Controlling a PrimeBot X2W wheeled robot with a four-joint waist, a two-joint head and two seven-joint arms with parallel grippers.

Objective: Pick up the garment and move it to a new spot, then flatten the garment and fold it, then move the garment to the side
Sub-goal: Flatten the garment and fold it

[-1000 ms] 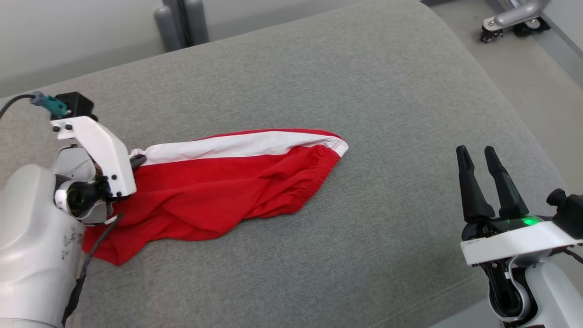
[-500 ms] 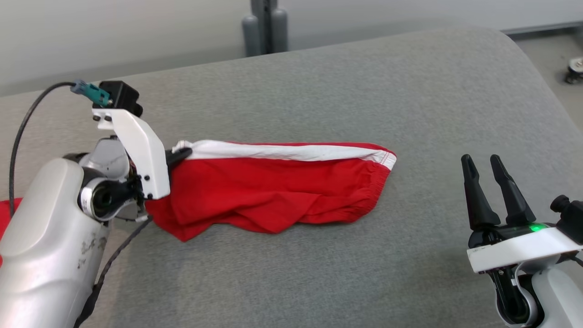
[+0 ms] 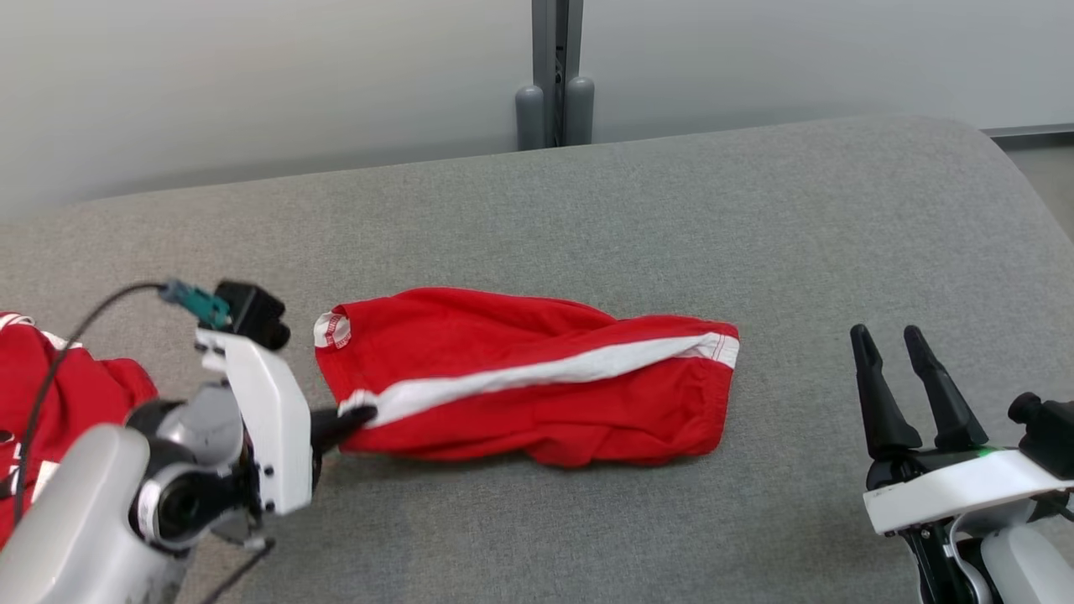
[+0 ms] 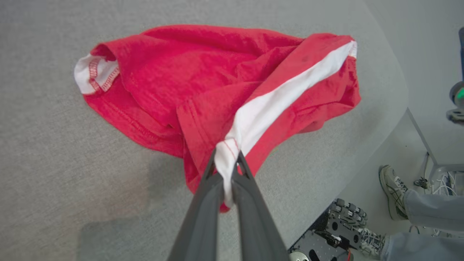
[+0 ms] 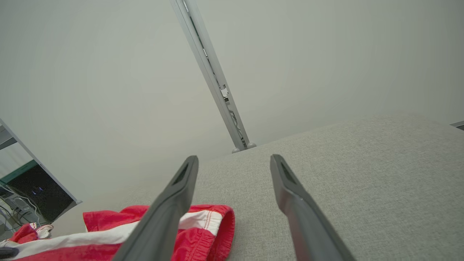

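Stretching left to right, the red shorts (image 3: 537, 394) are pinched at their left end by the left hand (image 3: 357, 415), the right hand (image 3: 883, 335) released and empty near their right end.

The garment (image 3: 537, 377) lies on the padded surface (image 3: 797, 218), near its middle, long axis running left to right. The left gripper (image 3: 361, 413) sits at the garment's left end, clamped on the near corner. The right gripper (image 3: 883, 335) stands well apart to the right, nearer the robot. A second garment (image 3: 84, 394) lies farther left, beyond the left gripper. A post (image 3: 550, 75) rises behind the surface, against the wall (image 3: 252, 84).
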